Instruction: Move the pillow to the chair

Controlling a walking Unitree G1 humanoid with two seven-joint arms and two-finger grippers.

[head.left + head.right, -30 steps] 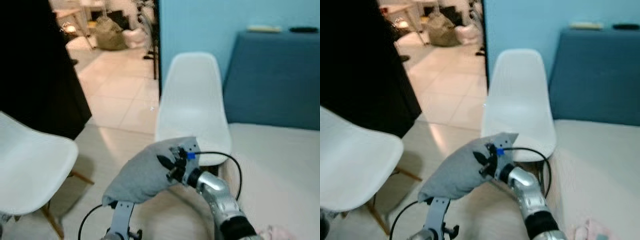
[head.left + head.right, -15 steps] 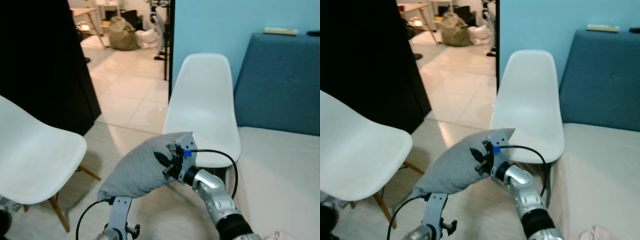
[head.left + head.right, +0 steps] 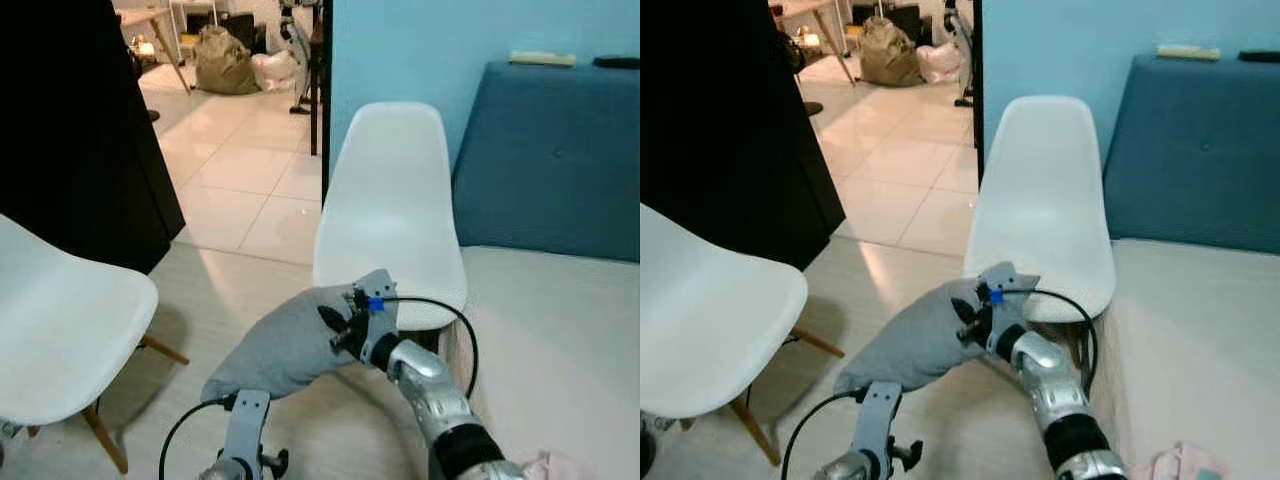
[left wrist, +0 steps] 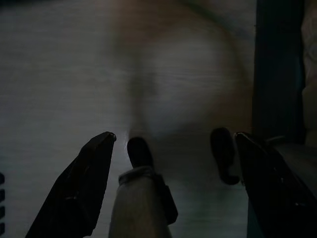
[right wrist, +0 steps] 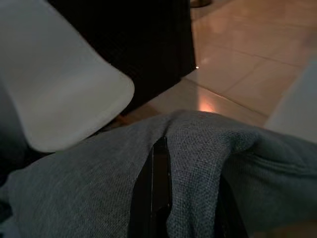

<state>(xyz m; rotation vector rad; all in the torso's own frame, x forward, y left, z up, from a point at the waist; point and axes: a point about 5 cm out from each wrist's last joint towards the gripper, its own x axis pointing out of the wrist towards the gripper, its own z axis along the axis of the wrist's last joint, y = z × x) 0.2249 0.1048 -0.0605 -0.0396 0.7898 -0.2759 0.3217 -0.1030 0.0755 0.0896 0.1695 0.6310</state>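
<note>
Before the white chair (image 3: 388,215), right gripper (image 3: 340,330) grips the grey pillow (image 3: 285,348)

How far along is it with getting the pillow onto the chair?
Done: the right gripper is shut on the grey pillow and holds it in the air. In hand: carrying it before the white chair. Left: setting it on the seat and letting go.

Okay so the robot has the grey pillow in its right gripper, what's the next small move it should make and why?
Probably carry the pillow a little further forward and up, over the seat of the white chair straight ahead. The right gripper is shut on the pillow's upper edge, and the pillow hangs in the air in front of the seat's front edge, not yet over it. The left gripper hangs open well above the floor.
</note>
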